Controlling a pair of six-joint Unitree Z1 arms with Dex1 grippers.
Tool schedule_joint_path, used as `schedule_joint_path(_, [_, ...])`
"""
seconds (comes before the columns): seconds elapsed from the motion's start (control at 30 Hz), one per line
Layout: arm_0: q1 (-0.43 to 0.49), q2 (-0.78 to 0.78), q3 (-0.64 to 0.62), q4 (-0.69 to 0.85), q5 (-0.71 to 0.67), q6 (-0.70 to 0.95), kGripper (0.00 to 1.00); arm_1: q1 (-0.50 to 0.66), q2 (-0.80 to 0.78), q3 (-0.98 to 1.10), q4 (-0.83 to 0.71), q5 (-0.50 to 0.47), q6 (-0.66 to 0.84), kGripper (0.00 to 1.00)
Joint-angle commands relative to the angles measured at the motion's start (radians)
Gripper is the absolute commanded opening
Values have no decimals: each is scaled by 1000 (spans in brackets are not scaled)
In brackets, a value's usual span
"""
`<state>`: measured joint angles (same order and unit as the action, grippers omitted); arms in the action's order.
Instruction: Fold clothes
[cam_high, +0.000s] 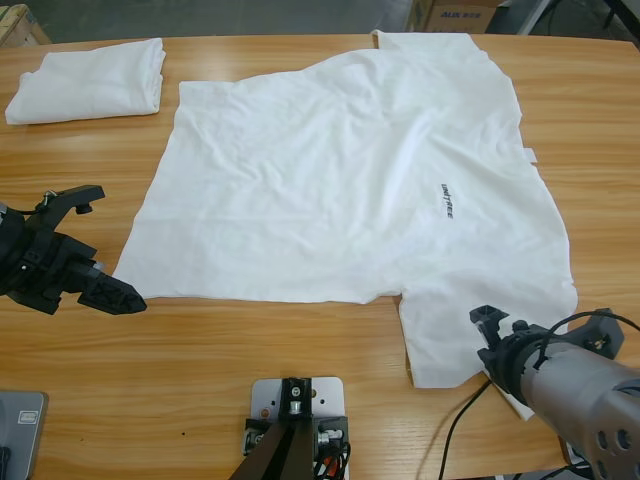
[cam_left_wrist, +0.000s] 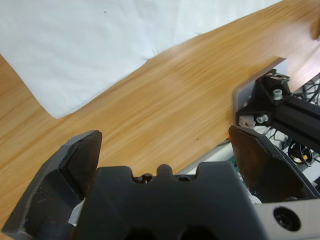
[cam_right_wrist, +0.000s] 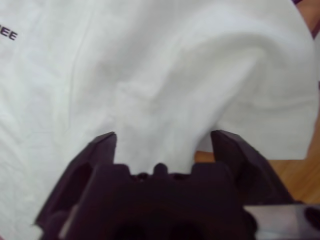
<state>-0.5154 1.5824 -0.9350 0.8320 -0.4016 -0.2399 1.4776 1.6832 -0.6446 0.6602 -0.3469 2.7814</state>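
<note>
Nearest the camera, the right gripper (cam_high: 492, 340) sits at the near right edge of the spread T-shirt (cam_high: 350, 180). In its wrist view its two black jaws stand apart with a hump of white cloth rising between them, not yet pinched. Its silver arm (cam_high: 590, 400) comes in from the near right corner. Over on the left, the left gripper (cam_high: 105, 292) hovers above bare wood just beside the shirt's near left corner, jaws wide apart and holding nothing.

The shirt lies flat across the middle of the wooden table (cam_high: 200, 380), faintly creased, with a small dark printed mark (cam_high: 446, 203) toward its right half. A second, already folded T-shirt (cam_high: 90, 80) rests at the far left, well apart.

My worry is the thin cotton. If the right jaws close on only a shallow ridge, the cloth may slip free when lifted. If one side lifts alone, the shirt may drag askew and bunch.
</note>
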Motion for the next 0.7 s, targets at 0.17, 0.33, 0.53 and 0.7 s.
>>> schedule_joint_path(0.17, [-8,-9,31,-15,-11,-1,1000,-10,13,7,-3,-27,324,0])
schedule_joint_path(0.33, [-8,-8,29,-15,3,-1,983,-28,-43,-49,65,-34,135,0])
schedule_joint_path(0.53, [25,9,38,-13,106,-122,693,-43,-30,-15,56,-35,46,0])
schedule_joint_path(0.7, [69,51,124,-110,34,-379,931,-43,-36,21,19,-32,37,0])
